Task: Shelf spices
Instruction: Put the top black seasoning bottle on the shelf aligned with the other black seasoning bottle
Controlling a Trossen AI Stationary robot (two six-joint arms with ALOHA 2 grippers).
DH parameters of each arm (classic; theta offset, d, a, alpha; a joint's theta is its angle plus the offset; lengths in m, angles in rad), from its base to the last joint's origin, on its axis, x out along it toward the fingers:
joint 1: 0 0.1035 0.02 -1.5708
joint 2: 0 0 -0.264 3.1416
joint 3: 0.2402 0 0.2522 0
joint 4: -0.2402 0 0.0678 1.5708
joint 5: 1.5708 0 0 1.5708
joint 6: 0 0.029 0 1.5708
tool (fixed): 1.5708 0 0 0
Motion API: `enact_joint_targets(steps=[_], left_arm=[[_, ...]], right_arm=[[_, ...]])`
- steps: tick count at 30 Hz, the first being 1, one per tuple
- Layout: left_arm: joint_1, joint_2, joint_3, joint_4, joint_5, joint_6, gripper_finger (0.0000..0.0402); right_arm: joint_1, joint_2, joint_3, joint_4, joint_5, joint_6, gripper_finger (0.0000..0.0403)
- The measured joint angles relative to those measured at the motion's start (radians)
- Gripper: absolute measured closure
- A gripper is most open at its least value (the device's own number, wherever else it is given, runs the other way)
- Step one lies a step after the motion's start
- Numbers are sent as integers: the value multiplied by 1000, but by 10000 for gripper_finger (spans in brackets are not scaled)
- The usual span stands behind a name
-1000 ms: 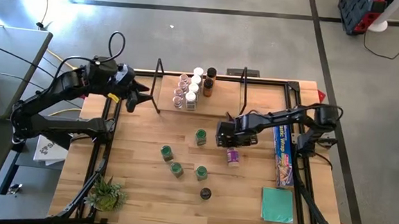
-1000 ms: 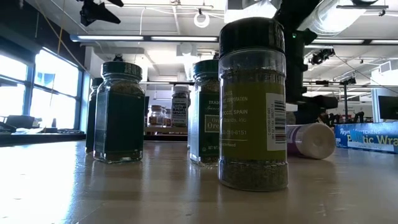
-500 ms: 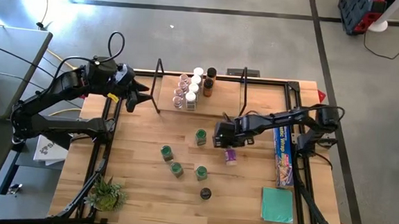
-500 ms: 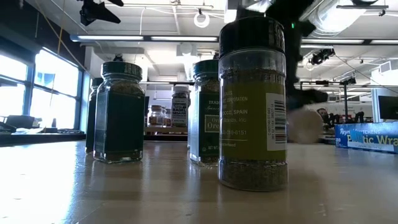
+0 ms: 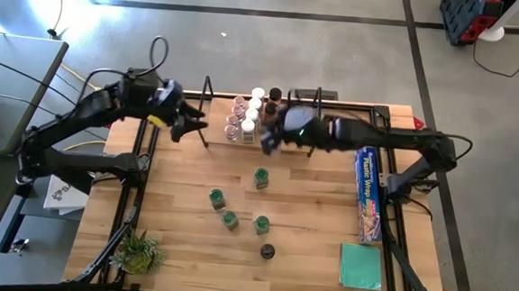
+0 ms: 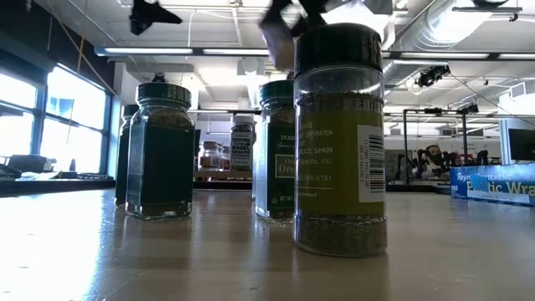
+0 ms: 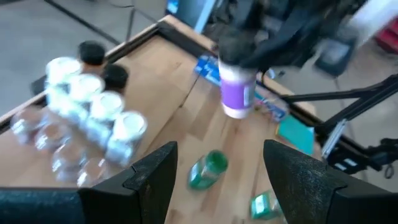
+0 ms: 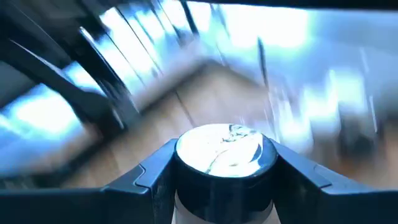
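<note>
My right gripper [image 5: 274, 136] is shut on a purple-labelled spice jar [image 7: 236, 93] and hovers beside the jars grouped on the shelf [image 5: 206, 106], at the table's far edge. That group [image 5: 248, 118] has white, clear and dark tops. My left gripper [image 5: 189, 123] is open, in the air just left of the shelf; its fingers [image 7: 152, 180] frame the held jar from afar. Several green-topped jars [image 5: 229, 219] and one black-topped jar [image 5: 267, 251] stand upright on the table's middle. My right gripper pinches the purple jar at its upper end [image 8: 227, 149], one finger [image 8: 152, 177] on each side of the dark collar. The fingers come from above. The jar is lifted clear and hangs below them, white bottom end [image 7: 235, 113] down, slightly tilted.
A long blue foil-wrap box [image 5: 368, 193] lies along the table's right side, with a flat teal square [image 5: 360, 264] nearer me. A small green plant [image 5: 138, 251] sits at the near left corner. The shelf's black wire uprights [image 5: 317, 113] rise beside the held jar.
The purple jar lay on its side on the table's right middle. My right gripper has lifted it clear and carried it fast up and toward the far edge and left, to the shelf. My left gripper has shifted a little right, toward the shelf.
</note>
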Motion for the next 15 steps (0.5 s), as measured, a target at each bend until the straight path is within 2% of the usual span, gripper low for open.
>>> enact_joint_targets(steps=[3,5,11,15], left_arm=[[1,72,0,132,33,10,167],[1,116,0,243,43,36,166],[1,227,0,620,34,67,133],[1,295,0,785,27,122,99]], right_arm=[[-39,-1,47,213,-7,-188,212],[-67,-1,79,298,-17,-241,212],[-124,-1,153,349,-79,-300,212],[-132,-1,154,371,-133,-308,212]])
